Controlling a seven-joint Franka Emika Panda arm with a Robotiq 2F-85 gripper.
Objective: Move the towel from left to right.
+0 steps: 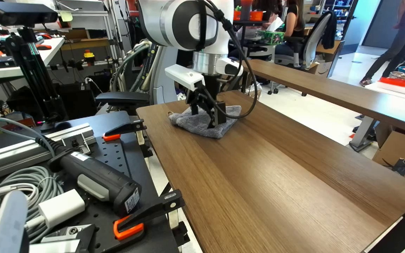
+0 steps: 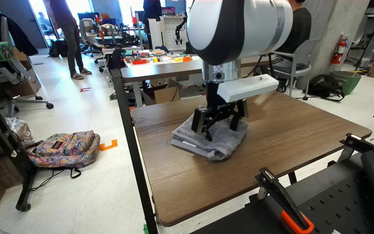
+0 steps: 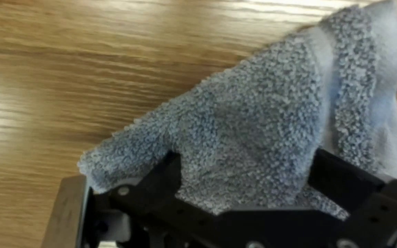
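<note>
Towel (image 2: 223, 140) on table (image 2: 190, 185), claw (image 3: 246, 160) spread over it, apparently touching.

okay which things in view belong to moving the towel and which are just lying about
Part of the job:
gray towel
robot's fingers, spread apart

Just lying about:
black handheld tool
coiled gray cable
patterned backpack on the floor

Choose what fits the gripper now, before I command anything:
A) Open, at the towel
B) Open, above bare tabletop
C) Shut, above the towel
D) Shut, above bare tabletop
A: in the wrist view the gripper has its fingers wide apart, with the towel showing between them.
</note>
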